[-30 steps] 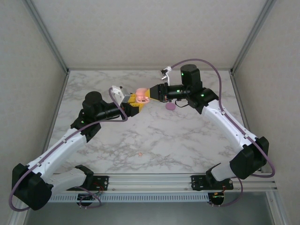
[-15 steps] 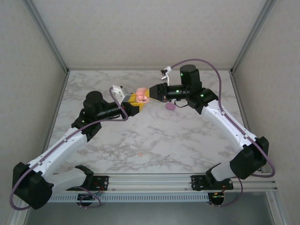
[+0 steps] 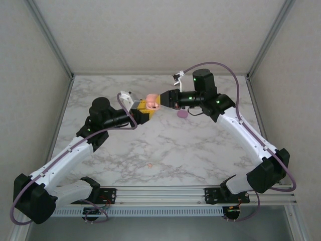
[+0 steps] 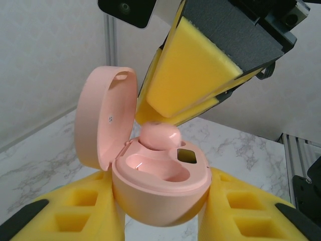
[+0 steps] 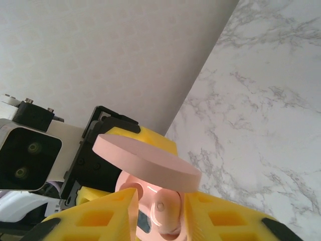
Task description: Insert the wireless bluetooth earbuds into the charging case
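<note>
Top external: left gripper (image 3: 144,107) clamps the open charging case (image 3: 152,99) aloft, with right gripper (image 3: 161,100) at its mouth. A loose earbud (image 3: 149,164) waits on the table (image 3: 210,150).
Left wrist: pink earbud (image 4: 159,136) seated in its socket.
Right wrist: jaws narrowly flank it; whether they grip it cannot be told.

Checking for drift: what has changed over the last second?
The right arm's elbow swung slightly outward, toward the near edge. The right gripper stayed at the charging case, which the left gripper kept holding; the purple piece and loose bud on the table did not move.
</note>
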Motion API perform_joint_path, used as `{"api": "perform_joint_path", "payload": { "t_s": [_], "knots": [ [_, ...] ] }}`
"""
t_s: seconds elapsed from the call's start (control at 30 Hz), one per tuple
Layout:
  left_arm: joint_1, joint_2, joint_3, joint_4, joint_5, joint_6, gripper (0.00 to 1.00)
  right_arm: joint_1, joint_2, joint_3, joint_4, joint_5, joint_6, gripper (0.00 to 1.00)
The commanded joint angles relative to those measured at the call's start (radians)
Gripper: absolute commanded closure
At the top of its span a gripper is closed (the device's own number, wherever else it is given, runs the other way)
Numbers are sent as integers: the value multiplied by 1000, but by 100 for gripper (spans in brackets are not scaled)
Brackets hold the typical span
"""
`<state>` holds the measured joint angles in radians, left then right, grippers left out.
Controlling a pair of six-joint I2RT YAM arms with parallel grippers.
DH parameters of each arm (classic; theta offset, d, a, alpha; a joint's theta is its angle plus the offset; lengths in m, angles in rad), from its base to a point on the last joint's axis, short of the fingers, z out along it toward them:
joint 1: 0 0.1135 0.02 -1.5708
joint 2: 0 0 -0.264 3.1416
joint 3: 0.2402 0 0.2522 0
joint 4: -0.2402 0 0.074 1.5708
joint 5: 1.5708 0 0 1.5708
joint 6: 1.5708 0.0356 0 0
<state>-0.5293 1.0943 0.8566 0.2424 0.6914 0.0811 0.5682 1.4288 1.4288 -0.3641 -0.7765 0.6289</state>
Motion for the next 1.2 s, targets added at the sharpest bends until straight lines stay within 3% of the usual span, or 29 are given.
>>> {"api": "perform_joint_path", "payload": {
  "t_s": [0.0, 0.37, 0.5, 0.63, 0.7, 0.93, 1.17],
  "knots": [
    [-12, -10, 41, 48, 20, -15, 78, -2, -23, 32, -42, 43, -33, 68],
    [-12, -24, 35, 32, -32, -6, 78, -2, -124, 5, -33, 111, -56, 56],
    [-12, -40, 27, 33, -67, -8, 78, -3, -205, -36, -91, 291, -74, 54],
    [-12, -63, 28, 37, -118, -23, 78, -6, -240, -91, -240, 557, -67, 55],
    [-12, -79, 27, 40, -150, -34, 78, -7, -225, -130, -296, 609, -47, 55],
    [-12, -153, 29, 17, -239, -37, 78, 17, -77, -272, -299, 470, 23, 59],
    [-12, -197, 50, -16, -256, -25, 78, 208, 153, -292, -274, 463, 50, 59]
  ]
}}
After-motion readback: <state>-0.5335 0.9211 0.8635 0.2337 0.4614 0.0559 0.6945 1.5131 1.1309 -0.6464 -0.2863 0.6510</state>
